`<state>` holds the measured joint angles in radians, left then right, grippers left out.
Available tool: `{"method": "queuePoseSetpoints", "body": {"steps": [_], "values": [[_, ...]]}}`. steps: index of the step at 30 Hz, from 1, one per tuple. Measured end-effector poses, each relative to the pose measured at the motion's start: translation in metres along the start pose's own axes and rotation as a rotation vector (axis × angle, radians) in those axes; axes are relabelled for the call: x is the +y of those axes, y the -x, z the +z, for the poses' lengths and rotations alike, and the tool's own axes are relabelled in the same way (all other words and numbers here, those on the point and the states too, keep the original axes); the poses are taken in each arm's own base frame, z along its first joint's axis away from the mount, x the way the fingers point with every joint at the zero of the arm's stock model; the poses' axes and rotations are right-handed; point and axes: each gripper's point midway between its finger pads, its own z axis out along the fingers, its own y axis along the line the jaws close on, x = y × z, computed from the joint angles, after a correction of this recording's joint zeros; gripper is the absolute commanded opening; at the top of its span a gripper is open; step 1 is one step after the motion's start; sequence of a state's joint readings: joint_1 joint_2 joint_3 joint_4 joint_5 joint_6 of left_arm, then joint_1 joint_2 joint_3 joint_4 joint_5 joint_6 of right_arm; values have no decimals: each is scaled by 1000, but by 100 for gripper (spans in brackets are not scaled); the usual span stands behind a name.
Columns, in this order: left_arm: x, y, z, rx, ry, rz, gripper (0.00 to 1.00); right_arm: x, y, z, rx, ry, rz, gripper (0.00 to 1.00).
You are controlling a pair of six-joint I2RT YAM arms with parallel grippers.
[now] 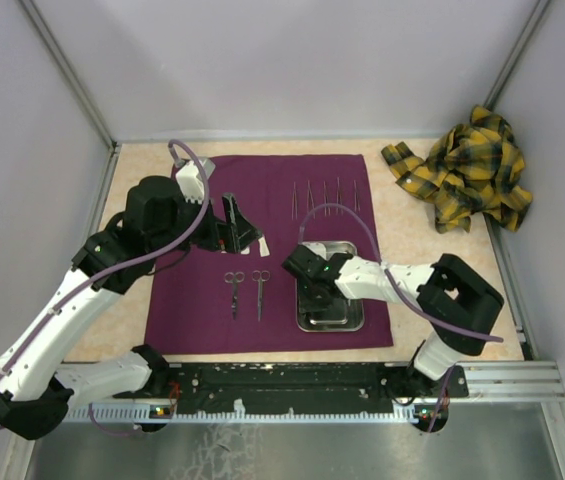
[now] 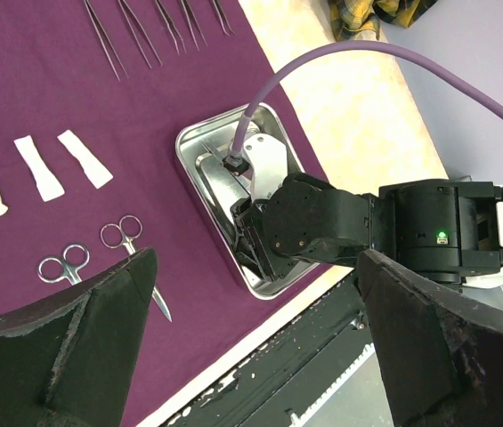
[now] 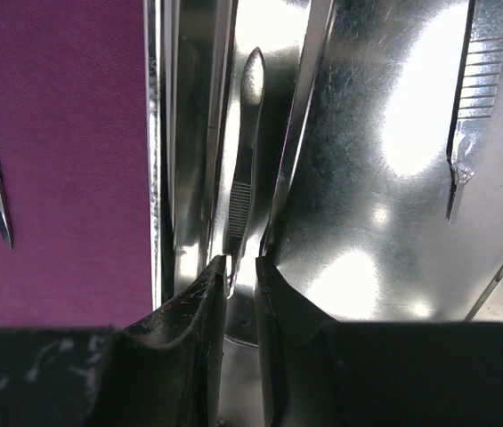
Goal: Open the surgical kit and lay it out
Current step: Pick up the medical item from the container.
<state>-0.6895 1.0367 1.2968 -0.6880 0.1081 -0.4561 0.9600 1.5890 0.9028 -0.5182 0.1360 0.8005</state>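
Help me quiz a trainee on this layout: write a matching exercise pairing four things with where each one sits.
Things:
1. scissors
2. tweezers
3. yellow plaid fabric
4. right hand

Places:
A. off the purple cloth, at the far right corner
B. down in the steel tray
C. in a row along the cloth's far edge
D. on the cloth, just left of the tray

Pairs: 1-D, 2-C, 3-A, 4-B

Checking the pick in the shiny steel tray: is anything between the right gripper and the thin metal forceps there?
Nothing visible does: the right gripper straddles the thin metal forceps lying in the rectangular steel tray.
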Motion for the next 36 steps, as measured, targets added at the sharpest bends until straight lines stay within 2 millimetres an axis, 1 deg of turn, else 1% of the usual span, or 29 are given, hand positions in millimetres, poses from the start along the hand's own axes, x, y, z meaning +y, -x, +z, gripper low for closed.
{"method": "queuePoseSetpoints", "body": {"steps": [5, 10, 13, 16, 21, 24, 27, 29, 33, 36], "values": [[0, 0, 0, 0, -2, 0, 100, -1, -1, 1, 3, -4, 5, 0], [-1, 0, 0, 2, -5, 0, 100, -2, -3, 1, 6, -10, 10, 0], [-1, 0, 0, 2, -5, 0, 100, -4, -1, -4, -5, -13, 11, 0], [-1, 0, 0, 2, -4, 0, 99, -3, 6, -19, -44, 11, 18, 0], [-1, -1, 0, 3, -4, -5, 99, -1, 26, -55, -140, 91, 43, 0], [-1, -2, 3, 12, -2, -16, 98, -6, 35, -75, -200, 125, 57, 0], [1, -7, 12, 36, 1, -40, 97, -11, 37, -87, -241, 147, 62, 0], [2, -15, 23, 64, -2, -61, 96, -13, 36, -92, -259, 165, 63, 0], [4, -43, 52, 164, -29, -126, 91, -14, 33, -95, -277, 193, 66, 0], [5, -64, 73, 239, -49, -177, 88, -8, 34, -96, -286, 233, 63, 0]]}}
